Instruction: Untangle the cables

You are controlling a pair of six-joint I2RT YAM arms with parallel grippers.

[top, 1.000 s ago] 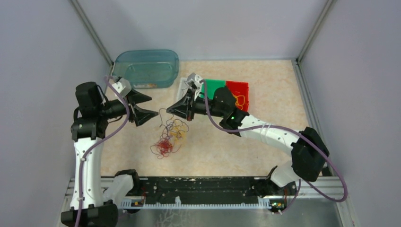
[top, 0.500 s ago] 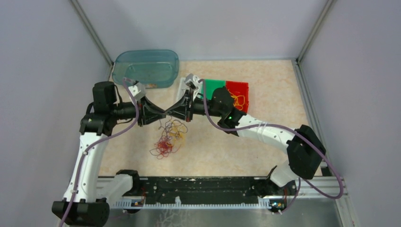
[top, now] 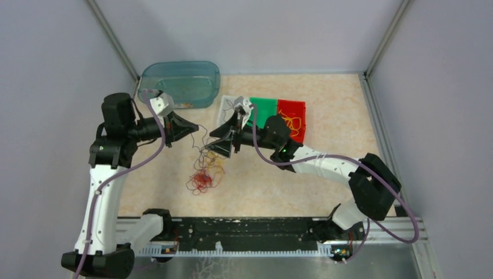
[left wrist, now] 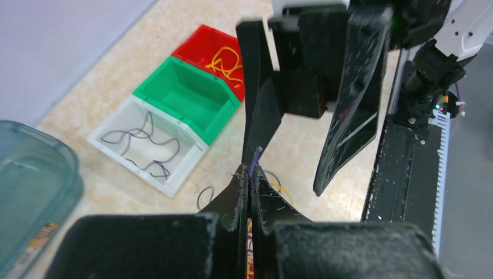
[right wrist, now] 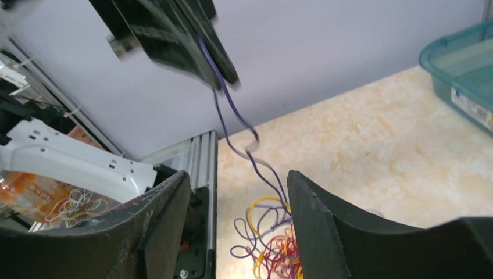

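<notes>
The cables [top: 203, 174] lie in a red, yellow and purple tangle on the table between the arms. My left gripper [top: 196, 127] is shut on one thin purple cable [right wrist: 232, 116], which hangs from its tips [left wrist: 249, 174] down into the tangle [right wrist: 273, 250]. My right gripper [top: 213, 141] faces it just to the right, open, fingers [right wrist: 168, 215] wide apart with the purple strand running down close by the right finger, and nothing gripped. In the left wrist view the right gripper's fingers [left wrist: 349, 116] hang spread above my shut tips.
A white bin [left wrist: 174, 177] holds purple cables, a green bin [left wrist: 186, 96] sits beside it, and a red bin [left wrist: 203, 46] holds yellow cables [top: 295, 124]. A teal tub [top: 180, 84] stands at the back left. The black rail [top: 244, 232] runs along the near edge.
My left gripper came in to meet the right one, shut on the purple cable and drew back left. The right gripper opened and let go, dropping slightly.
</notes>
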